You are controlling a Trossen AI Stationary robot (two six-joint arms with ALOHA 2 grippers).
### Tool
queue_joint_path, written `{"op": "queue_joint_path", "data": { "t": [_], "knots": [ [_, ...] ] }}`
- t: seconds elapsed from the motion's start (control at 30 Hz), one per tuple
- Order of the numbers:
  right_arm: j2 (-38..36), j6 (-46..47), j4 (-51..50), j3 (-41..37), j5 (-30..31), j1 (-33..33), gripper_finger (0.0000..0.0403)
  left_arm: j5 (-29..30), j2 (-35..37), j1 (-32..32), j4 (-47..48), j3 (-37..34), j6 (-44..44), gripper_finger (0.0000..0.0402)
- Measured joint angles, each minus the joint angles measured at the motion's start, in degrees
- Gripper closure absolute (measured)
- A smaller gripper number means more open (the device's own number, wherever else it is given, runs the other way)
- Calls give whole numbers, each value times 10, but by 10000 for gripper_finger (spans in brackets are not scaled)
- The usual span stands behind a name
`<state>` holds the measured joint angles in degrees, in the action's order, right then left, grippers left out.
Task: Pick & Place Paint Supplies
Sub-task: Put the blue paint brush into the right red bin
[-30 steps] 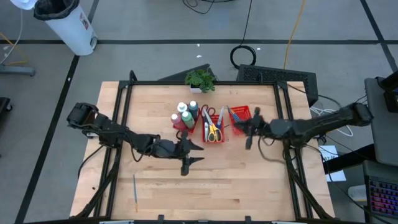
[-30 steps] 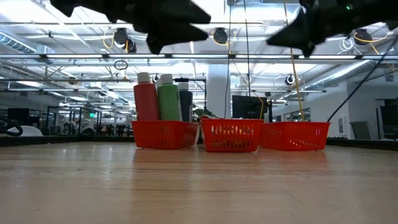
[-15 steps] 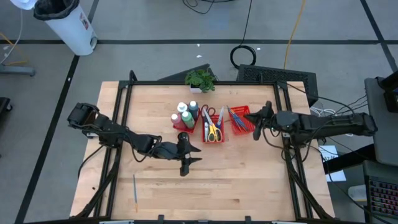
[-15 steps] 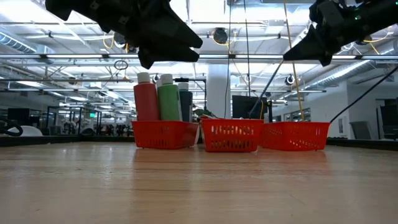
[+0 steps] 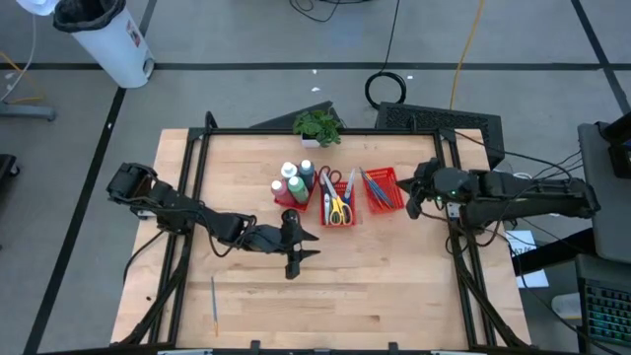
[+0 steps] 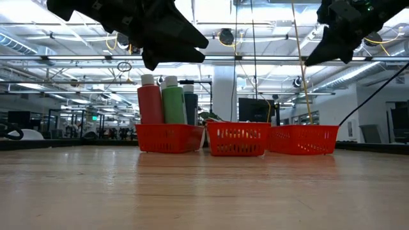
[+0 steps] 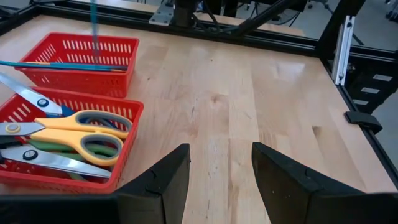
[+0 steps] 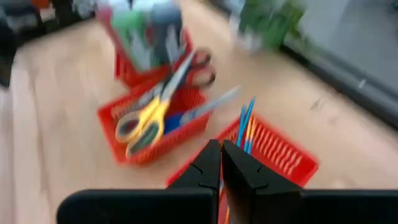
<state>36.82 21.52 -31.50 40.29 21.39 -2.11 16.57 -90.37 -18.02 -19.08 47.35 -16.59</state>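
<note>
Three red mesh trays stand in a row on the table. The left tray [image 5: 287, 195] holds upright paint bottles [image 5: 291, 179], also in the low view [image 6: 163, 99]. Yellow and red scissors [image 5: 336, 205] lie in the middle tray [image 7: 74, 134]. Thin brushes [image 5: 378, 184] rest in the right tray [image 8: 245, 127]. One brush [image 5: 214, 301] lies flat on the table near its near-left corner. My left gripper [image 5: 314, 246] hovers open above bare wood, near side of the trays [image 7: 217, 171]. My right gripper [image 5: 409, 199] is shut and empty, raised just right of the brush tray [image 8: 221, 163].
A small green potted plant [image 5: 317, 126] stands at the table's far edge behind the trays. A black frame [image 5: 296, 131] runs around the table. Bare wood [image 5: 394, 286] stretches along the near side and the right of the trays.
My right gripper has drawn back from over the brush tray toward the table's right edge. My left gripper has come down slightly and then kept still. The trays and what they hold have not moved.
</note>
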Motion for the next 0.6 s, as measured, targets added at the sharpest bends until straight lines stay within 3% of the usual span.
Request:
{"op": "queue_joint_path", "data": {
  "t": [0.13,0.37,0.6],
  "knots": [
    [26,5,-32,5,-69,-25,403,0,0,0,0,0,-3,224],
    [84,-6,-26,5,-80,-49,398,0,0,0,0,0,-2,224],
    [111,-68,20,5,-65,-62,324,0,0,0,0,0,-2,224]
  ]
}}
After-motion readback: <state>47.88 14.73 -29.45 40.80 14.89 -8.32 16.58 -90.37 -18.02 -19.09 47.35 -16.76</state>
